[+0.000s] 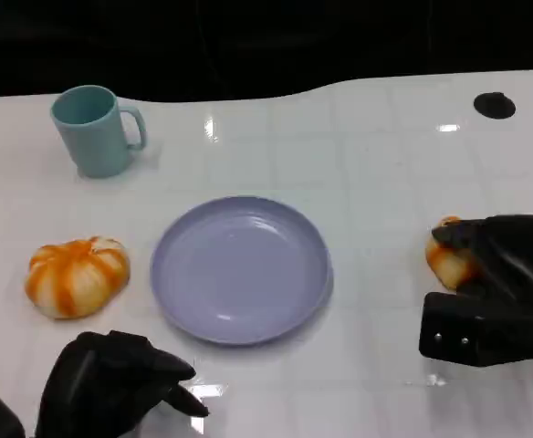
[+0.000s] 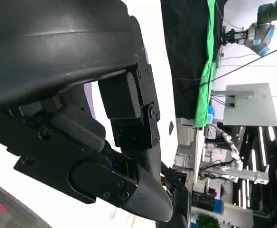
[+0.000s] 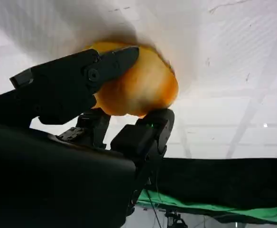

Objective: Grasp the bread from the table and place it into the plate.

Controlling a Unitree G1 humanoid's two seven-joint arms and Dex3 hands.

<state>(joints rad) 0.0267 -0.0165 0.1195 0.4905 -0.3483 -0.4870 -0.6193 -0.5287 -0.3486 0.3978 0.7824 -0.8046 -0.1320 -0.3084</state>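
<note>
An orange bread roll (image 1: 447, 260) lies on the white table at the right, well apart from the lilac plate (image 1: 239, 269) in the middle. My right hand (image 1: 495, 287) wraps its fingers around the roll from the near side. In the right wrist view the bread (image 3: 143, 85) sits between the fingers (image 3: 105, 66) and the thumb of my right hand (image 3: 81, 104), still against the table. My left hand (image 1: 111, 383) rests low at the near left with fingers curled in and nothing in them; its black shell (image 2: 81, 118) looms close in the left wrist view.
A round orange-and-white striped bun (image 1: 75, 276) lies left of the plate. A teal mug (image 1: 93, 128) stands at the back left. A small black disc (image 1: 495, 105) sits near the table's far right edge.
</note>
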